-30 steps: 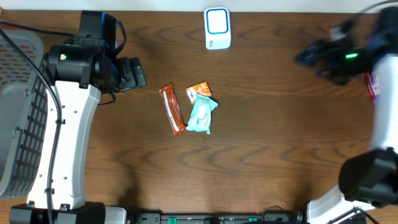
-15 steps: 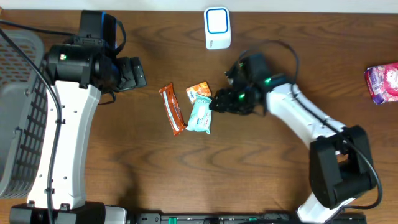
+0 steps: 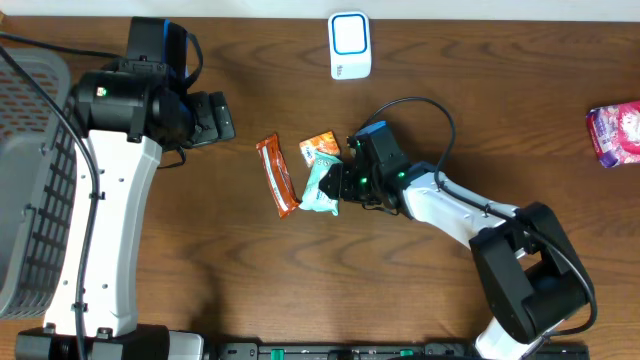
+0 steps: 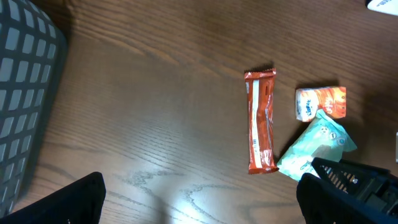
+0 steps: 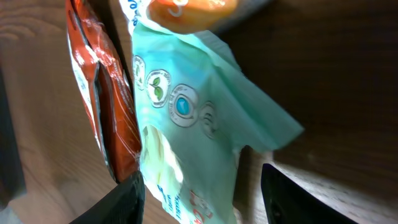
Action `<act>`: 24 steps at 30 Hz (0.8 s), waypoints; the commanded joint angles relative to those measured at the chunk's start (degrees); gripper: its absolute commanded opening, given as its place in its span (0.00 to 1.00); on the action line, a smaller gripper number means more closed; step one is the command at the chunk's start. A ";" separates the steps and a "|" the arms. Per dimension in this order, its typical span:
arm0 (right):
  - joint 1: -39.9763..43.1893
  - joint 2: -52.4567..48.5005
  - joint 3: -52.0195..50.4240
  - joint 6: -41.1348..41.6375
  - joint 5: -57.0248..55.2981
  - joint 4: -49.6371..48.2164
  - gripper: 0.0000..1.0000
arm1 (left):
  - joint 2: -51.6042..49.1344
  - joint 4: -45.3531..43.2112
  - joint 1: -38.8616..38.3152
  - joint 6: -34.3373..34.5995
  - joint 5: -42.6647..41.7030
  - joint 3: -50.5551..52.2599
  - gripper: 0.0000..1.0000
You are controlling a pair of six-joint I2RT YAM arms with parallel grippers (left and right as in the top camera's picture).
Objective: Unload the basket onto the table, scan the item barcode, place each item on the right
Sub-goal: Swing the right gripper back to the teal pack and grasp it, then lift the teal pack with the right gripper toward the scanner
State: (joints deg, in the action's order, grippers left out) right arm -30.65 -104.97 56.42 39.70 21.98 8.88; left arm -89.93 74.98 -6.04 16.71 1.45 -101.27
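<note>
at the far left stands a grey mesh basket (image 3: 28,190), behind and to the outside of the left end effector (image 3: 222,118). that end effector hangs above the worktop (image 3: 200,260) with its fingers spread fully apart and nothing between them; in the left wrist view its two dark fingertips (image 4: 81,199) sit at the bottom corners with bare wood between.

ahead of the left end effector, well apart from it, lies a long red-orange bar wrapper (image 3: 277,176), flat on the wood. just beside the bar, on the side nearer the right end effector (image 3: 338,184), are a small orange packet (image 3: 320,148) and a teal packet (image 3: 322,187); the teal packet's upper corner touches or overlaps the orange one.

the right end effector is down at the teal packet (image 5: 180,124), reaching in from the packet's right. its fingers are parted and straddle the packet's lower end: one fingertip (image 5: 127,199) sits at the edge where the bar wrapper (image 5: 102,93) meets the packet, and the other stands just off the packet's far edge with a dark gap showing. it is released, not clenched on anything.

beyond the right end effector, near the back edge of the worktop, rests a white box with a blue-edged window (image 3: 349,45). far out to its right, at the edge of the overhead view, lies a pink packet (image 3: 615,133).
</note>
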 commanded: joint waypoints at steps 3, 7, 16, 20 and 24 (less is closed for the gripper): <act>-2.16 0.07 -1.81 1.92 -5.18 -1.86 0.56 | -0.39 0.22 0.20 0.48 0.07 0.11 0.98; -2.91 -1.11 -1.84 4.50 -5.35 -1.88 0.53 | -0.39 0.22 0.20 0.48 0.04 0.11 0.98; -3.58 -1.68 -1.09 2.75 -5.64 -3.85 0.01 | -0.39 0.22 0.20 0.48 0.04 0.11 0.98; -2.99 0.22 2.03 -0.20 -8.35 0.35 0.01 | -0.39 0.22 0.20 0.48 0.04 0.11 0.98; -3.82 3.45 15.65 -4.02 -37.40 27.04 0.01 | -0.39 0.22 0.20 0.48 0.07 0.11 0.98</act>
State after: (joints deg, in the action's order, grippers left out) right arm -33.95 -104.81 63.02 39.55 7.40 24.91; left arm -89.93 74.98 -6.04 16.69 1.43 -101.27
